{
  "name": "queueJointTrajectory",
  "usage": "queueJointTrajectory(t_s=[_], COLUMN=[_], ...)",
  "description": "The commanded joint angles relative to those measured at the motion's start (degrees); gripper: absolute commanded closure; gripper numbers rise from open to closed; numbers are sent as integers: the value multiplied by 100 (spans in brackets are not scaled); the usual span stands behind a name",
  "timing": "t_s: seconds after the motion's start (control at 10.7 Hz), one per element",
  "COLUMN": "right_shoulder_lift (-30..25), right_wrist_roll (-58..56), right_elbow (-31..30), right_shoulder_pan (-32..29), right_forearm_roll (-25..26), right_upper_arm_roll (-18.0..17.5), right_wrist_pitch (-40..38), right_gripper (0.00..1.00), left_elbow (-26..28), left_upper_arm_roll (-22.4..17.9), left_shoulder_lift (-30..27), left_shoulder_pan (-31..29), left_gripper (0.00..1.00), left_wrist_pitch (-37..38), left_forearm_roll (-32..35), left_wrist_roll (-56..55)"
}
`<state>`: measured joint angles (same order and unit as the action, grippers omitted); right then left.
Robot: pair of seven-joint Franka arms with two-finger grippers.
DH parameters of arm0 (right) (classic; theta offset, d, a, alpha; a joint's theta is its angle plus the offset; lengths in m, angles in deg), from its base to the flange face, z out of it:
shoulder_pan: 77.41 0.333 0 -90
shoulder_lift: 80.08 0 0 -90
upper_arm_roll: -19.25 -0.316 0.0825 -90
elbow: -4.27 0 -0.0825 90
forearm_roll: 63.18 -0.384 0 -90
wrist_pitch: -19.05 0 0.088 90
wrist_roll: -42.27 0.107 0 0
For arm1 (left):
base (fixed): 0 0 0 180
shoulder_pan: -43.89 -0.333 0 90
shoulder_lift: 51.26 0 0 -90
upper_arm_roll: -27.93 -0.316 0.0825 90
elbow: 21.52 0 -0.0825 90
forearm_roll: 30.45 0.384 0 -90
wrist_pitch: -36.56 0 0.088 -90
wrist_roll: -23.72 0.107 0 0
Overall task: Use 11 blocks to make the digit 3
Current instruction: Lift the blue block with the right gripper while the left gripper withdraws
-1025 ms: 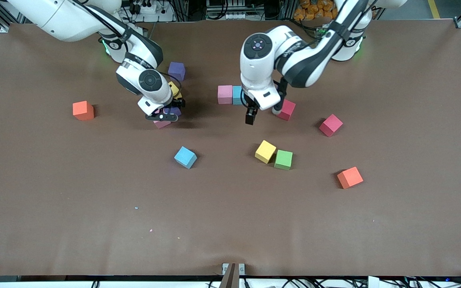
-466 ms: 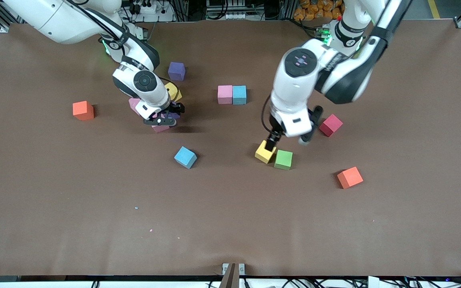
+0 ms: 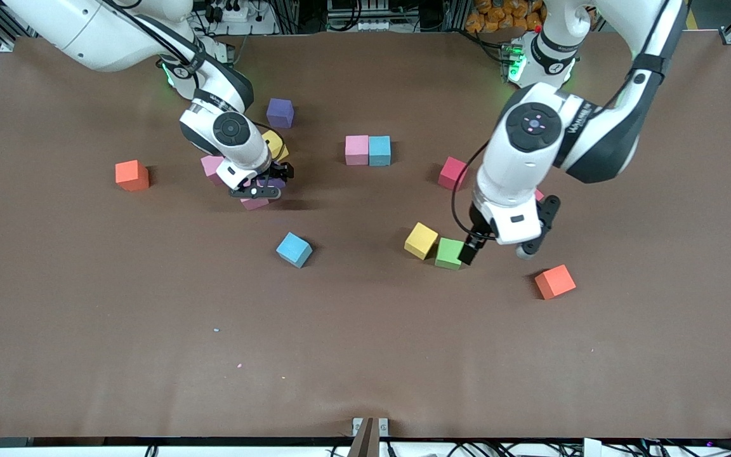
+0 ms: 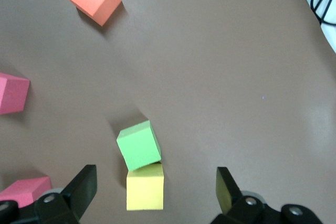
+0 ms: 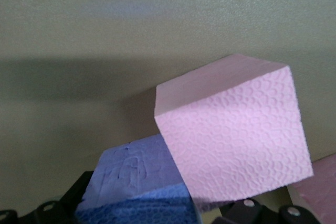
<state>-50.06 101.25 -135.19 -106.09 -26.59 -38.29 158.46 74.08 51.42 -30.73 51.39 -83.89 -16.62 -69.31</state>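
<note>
The blocks lie scattered and no digit 3 is in view. My right gripper (image 3: 263, 186) is down at the table, open, its fingers either side of a purple block (image 5: 136, 182) that touches a pink block (image 5: 236, 129). Around it lie a second pink block (image 3: 212, 166), a yellow block (image 3: 275, 145) and another purple block (image 3: 280, 113). A pink block (image 3: 357, 150) and a blue block (image 3: 379, 150) touch side by side. My left gripper (image 3: 495, 251) hangs open and empty beside the green block (image 3: 450, 253), which touches a yellow block (image 3: 421, 240). A crimson block (image 3: 453, 173) and a blue block (image 3: 294, 249) lie apart.
One orange cube (image 3: 132, 175) sits toward the right arm's end, another orange cube (image 3: 554, 282) near my left gripper. The left arm hides most of a second crimson block (image 4: 11, 94). The third of the brown table (image 3: 365, 355) nearest the front camera is bare.
My left arm swung away from the pink and blue pair, past the yellow block, to beside the green block. My right gripper shifted slightly, uncovering a pink block.
</note>
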Motion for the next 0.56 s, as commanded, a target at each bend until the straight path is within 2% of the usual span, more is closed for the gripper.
queueJointTrajectory(t_s=[0.0,0.09,0.37,0.47], right_shoulder_lift=[65,65,65,65], right_wrist_roll=[35,35,44,44], right_elbow=[25,16,24,33], right_shoulder_pan=[47,56,56,48], right_forearm_roll=[147,147,147,138], right_upper_arm_roll=[14,6,6,6], right_wrist_pitch=[-36,-37,-37,-45], right_gripper=[10,14,42,47], left_elbow=[-112,-112,-112,-112], left_upper_arm_roll=[51,51,60,60], left_shoulder_lift=[-40,-67,-172,-207], left_shoulder_pan=[-82,-108,-109,-109], left_gripper=[0,0,0,0], left_wrist_pitch=[154,162,241,242], left_forearm_roll=[145,145,119,110], left_wrist_roll=[48,39,-31,-31])
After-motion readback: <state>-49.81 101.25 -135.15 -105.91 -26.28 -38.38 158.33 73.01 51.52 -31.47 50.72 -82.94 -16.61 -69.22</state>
